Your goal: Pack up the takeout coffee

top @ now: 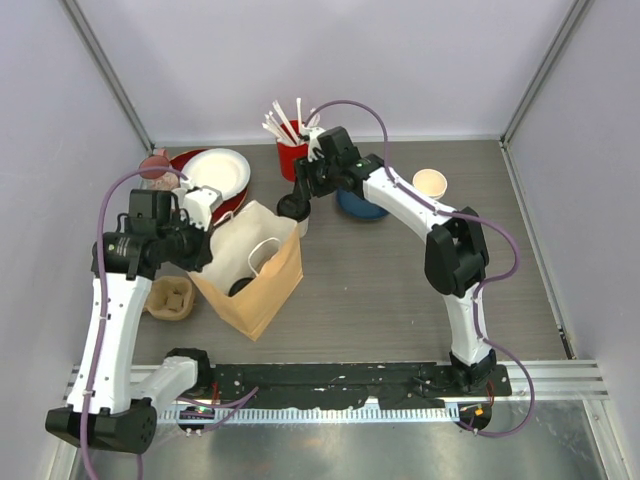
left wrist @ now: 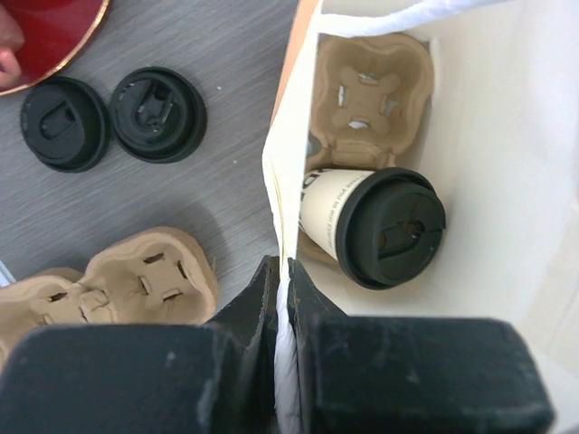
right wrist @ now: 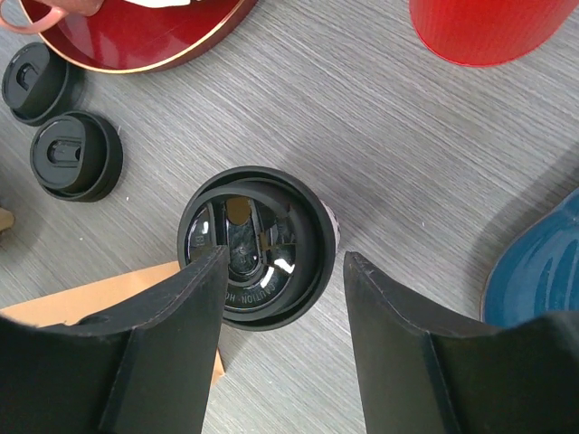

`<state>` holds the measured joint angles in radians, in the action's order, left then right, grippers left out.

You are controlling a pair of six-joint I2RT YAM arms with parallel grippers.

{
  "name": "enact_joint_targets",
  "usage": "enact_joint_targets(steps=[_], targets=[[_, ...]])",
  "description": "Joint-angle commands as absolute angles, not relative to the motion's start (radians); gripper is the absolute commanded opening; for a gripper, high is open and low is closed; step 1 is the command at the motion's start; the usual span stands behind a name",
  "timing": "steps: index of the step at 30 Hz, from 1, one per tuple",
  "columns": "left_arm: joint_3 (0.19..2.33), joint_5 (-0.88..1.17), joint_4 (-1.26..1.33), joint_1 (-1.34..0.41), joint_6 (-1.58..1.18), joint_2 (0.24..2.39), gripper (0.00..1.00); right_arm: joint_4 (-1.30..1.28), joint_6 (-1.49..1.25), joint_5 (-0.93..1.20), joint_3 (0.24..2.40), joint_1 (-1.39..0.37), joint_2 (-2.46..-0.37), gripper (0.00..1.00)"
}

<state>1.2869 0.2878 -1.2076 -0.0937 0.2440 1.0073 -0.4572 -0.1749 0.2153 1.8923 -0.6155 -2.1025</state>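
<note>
The left fingers [left wrist: 258,303] are closed on the left rim of the bag [top: 270,285]. Inside it, one lidded cup [left wrist: 362,221] sits tilted against a carrier [left wrist: 371,90] at the bottom. The second lidded cup [right wrist: 258,249] stands upright on the surface [right wrist: 407,163] just beside the bag's far right corner, near the red holder [top: 291,158]. The right fingers [right wrist: 172,316] are open, one on each side of its lid; whether they touch it I cannot tell. A loose lid [left wrist: 158,113], another lid [left wrist: 63,122] and a spare carrier [left wrist: 136,280] lie left of the bag.
</note>
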Motion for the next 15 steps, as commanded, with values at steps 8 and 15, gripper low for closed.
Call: enact_joint_targets(steps=[8, 15], targets=[[1.285, 0.204, -1.255, -0.012, 0.285, 0.953, 0.00, -0.472, 0.030, 0.224, 1.934, -0.675, -2.054, 0.59], [1.286, 0.189, -1.259, -0.008, 0.275, 0.950, 0.00, -0.476, 0.043, 0.163, 1.996, -0.733, -2.054, 0.57]])
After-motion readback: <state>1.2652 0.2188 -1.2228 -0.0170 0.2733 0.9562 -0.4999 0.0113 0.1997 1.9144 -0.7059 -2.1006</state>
